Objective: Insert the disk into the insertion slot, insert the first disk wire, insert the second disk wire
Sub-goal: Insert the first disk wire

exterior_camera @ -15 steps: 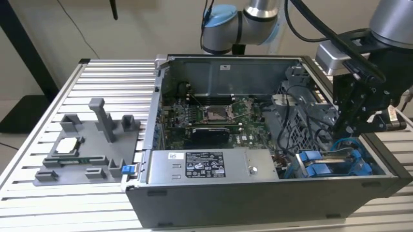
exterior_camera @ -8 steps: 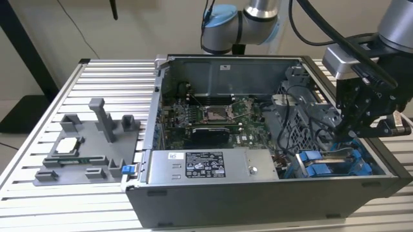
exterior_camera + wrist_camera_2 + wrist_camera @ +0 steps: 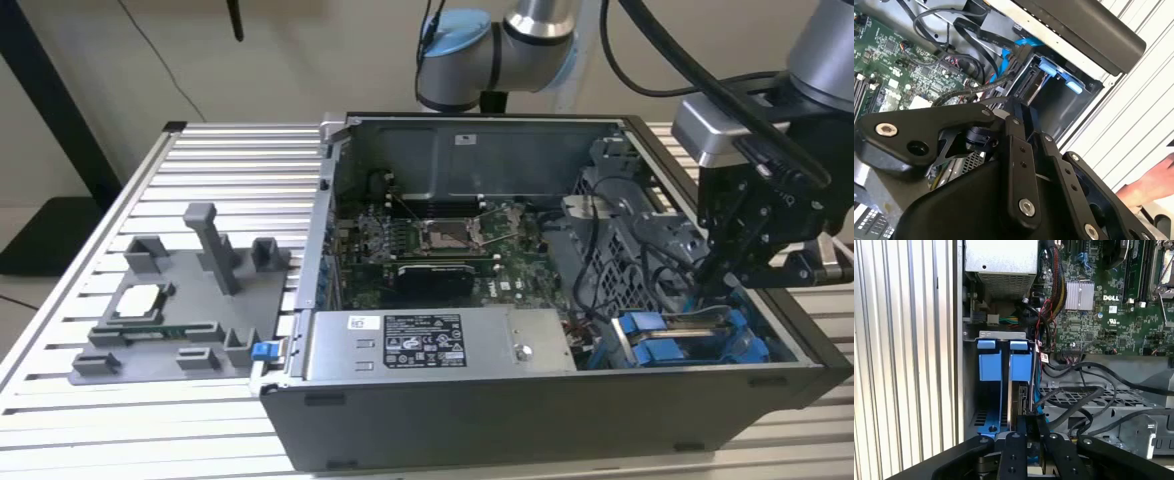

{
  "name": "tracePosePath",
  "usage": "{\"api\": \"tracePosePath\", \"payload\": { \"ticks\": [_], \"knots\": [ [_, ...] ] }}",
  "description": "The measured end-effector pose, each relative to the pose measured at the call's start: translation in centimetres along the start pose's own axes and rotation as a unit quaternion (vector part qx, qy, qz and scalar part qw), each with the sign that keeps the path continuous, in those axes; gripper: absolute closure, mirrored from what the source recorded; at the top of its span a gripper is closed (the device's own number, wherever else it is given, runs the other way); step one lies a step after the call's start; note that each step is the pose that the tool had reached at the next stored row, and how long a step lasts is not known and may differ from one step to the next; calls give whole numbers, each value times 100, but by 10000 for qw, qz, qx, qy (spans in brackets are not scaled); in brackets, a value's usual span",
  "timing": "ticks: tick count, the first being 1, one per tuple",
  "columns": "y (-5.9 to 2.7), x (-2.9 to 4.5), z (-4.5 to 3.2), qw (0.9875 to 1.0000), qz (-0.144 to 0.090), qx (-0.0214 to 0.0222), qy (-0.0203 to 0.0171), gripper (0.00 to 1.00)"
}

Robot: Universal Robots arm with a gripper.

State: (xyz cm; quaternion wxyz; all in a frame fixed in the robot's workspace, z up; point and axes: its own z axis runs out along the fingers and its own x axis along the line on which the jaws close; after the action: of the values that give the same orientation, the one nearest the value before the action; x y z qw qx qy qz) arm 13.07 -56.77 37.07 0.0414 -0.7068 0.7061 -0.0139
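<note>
- Computer case (image 3: 534, 420): open, lying on the slatted aluminium counter (image 3: 80, 430). In the exterior view the motherboard (image 3: 441, 250) sits mid-case and the silver labelled power-supply box (image 3: 427, 340) lies along the near wall.
- Insertion slot (image 3: 1001, 334): grey drive bay in the case corner on the exterior view's right (image 3: 694, 322). It is next to the case side wall and carries blue tray tabs at its front.
- Disk (image 3: 1020, 397): stands on edge inside the insertion slot, in the compartment further from the case wall, clipped in its blue carrier. Its connector end (image 3: 1030, 82) faces upward towards the tool.
- Second blue tray (image 3: 989, 365): just beside the disk, on the case-wall side.
- Tool (image 3: 707, 290): black, reaching down into the case directly over the disk's connector end in both wrist views (image 3: 1033, 417) (image 3: 1020, 105). It is clenched.
- Black cables (image 3: 1094, 400): several run across the perforated drive cage. One braided lead (image 3: 969, 92) ends close to the tool tip.
- Grey fixture (image 3: 187, 310): on the counter, right beside the case, on the exterior view's left.
- A person's hand (image 3: 1149, 182): outside the case, over the counter.
</note>
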Motion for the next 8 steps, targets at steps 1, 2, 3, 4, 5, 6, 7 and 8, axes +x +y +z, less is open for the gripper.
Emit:
{"api": "tracePosePath", "payload": {
  "ticks": [1, 2, 3, 4, 5, 6, 7, 8],
  "knots": [
    [0, 0, 0, 10000, 0, 0, 0, 100],
    [0, 0, 1, 10000, 0, -2, 1, 100],
    [-2, 0, 5, 10000, 0, -10, 1, 100],
    [-5, 1, 10, 10000, 0, -25, 0, 100],
    [-8, 2, 14, 10000, 2, -48, 0, 100],
    [-13, 4, 19, 10000, 3, -74, 0, 100],
    [-19, 6, 24, 9999, 4, -102, 0, 100],
    [-26, 8, 28, 9999, 5, -137, 0, 100]
  ]
}}
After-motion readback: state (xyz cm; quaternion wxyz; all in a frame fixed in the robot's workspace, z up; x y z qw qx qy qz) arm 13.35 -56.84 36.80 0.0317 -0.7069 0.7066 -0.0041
